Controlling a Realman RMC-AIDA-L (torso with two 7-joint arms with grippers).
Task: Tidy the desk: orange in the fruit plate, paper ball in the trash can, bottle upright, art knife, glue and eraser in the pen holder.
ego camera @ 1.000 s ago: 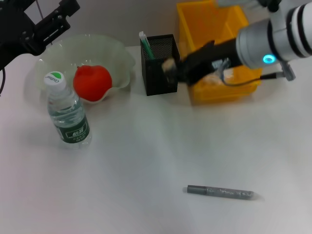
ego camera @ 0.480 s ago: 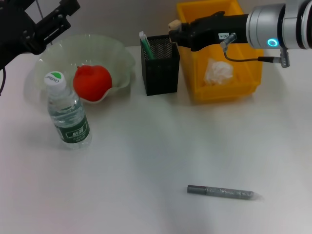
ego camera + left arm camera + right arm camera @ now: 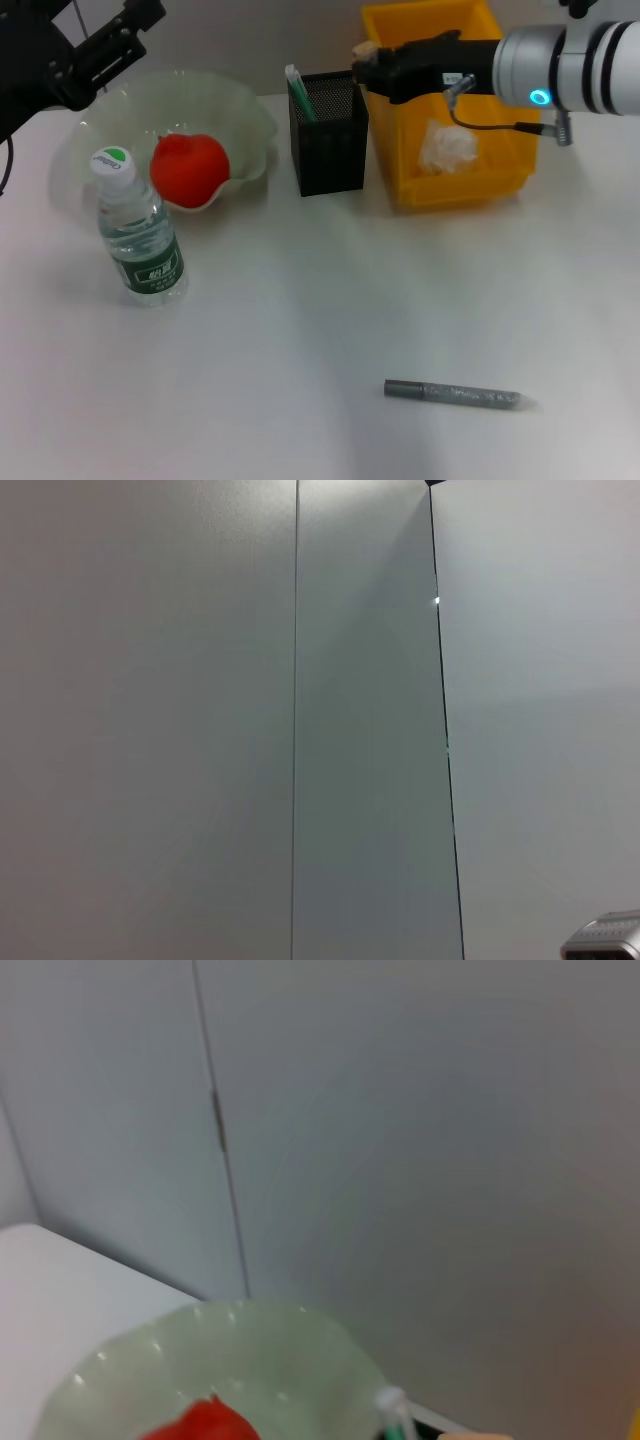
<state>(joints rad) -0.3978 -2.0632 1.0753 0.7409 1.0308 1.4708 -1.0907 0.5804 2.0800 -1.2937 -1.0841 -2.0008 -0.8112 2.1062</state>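
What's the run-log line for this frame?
right claw: shut on eraser, above pen holder | left claw: parked above fruit plate | art knife: on desk

Right gripper [image 3: 364,62] with eraser [image 3: 363,50] above pen holder [image 3: 328,132].

The right arm [image 3: 570,65] is a silver tube w/ black rings, a small blue-green light and a thin black cable. Its right gripper [image 3: 365,62] is black w/ a white label. The left arm [image 3: 60,55] is all black, w/ thin cables.
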